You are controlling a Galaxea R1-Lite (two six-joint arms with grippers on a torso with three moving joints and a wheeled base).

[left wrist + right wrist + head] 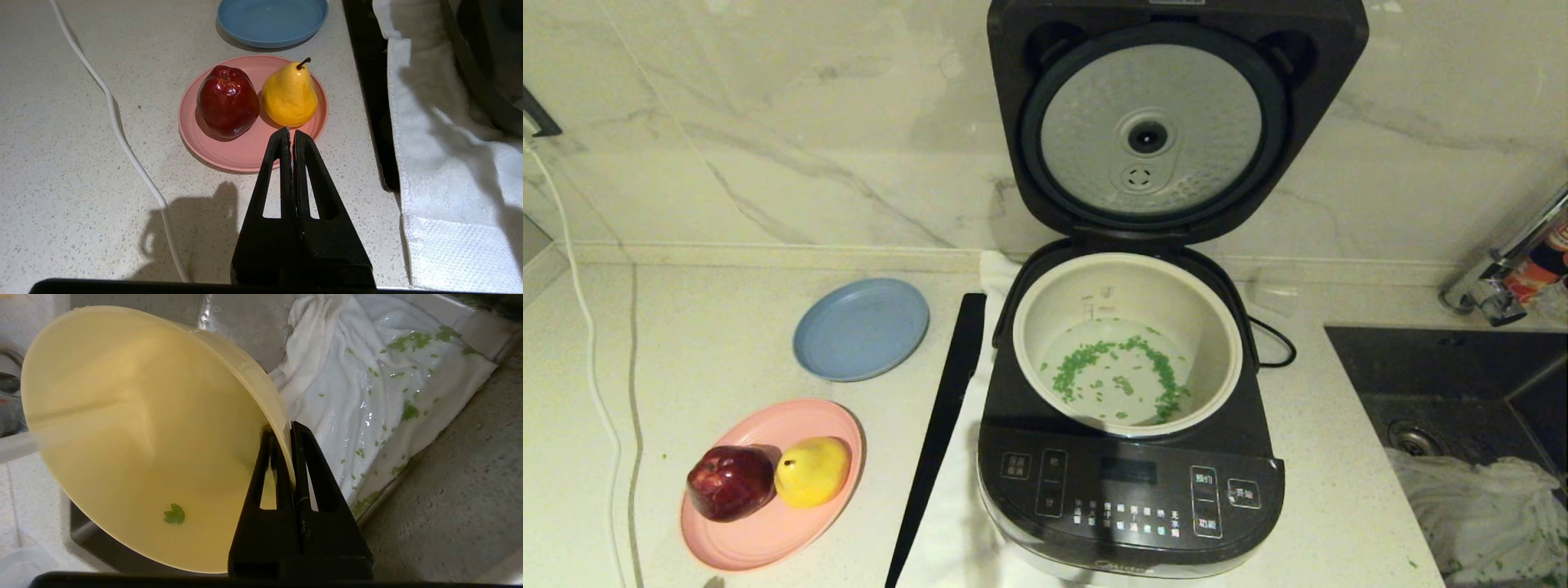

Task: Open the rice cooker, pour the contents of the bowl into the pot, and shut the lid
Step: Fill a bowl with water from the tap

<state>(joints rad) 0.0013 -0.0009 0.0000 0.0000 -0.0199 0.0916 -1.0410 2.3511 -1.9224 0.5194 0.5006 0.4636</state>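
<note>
The dark rice cooker (pixel 1131 490) stands on the counter with its lid (pixel 1152 131) swung up, silver underside showing. Its cream pot (pixel 1201 327) holds a scattered ring of green bits (pixel 1111 371). In the right wrist view my right gripper (pixel 288 428) is shut on the rim of the pale-yellow bowl (pixel 135 441), held tilted over the sink; one small clump of green bits (pixel 174 514) clings inside it. Neither the bowl nor either gripper shows in the head view. My left gripper (pixel 291 131) is shut and empty, hovering near the pink plate.
A pink plate (pixel 768 531) carries a red apple (pixel 731 482) and a yellow pear (pixel 813 471); a blue plate (pixel 862 328) lies behind it. A black strip (pixel 939 433) and white towel (pixel 441 155) lie beside the cooker. The sink (pixel 1445 367) holds a wet white cloth (pixel 367 384) flecked with green.
</note>
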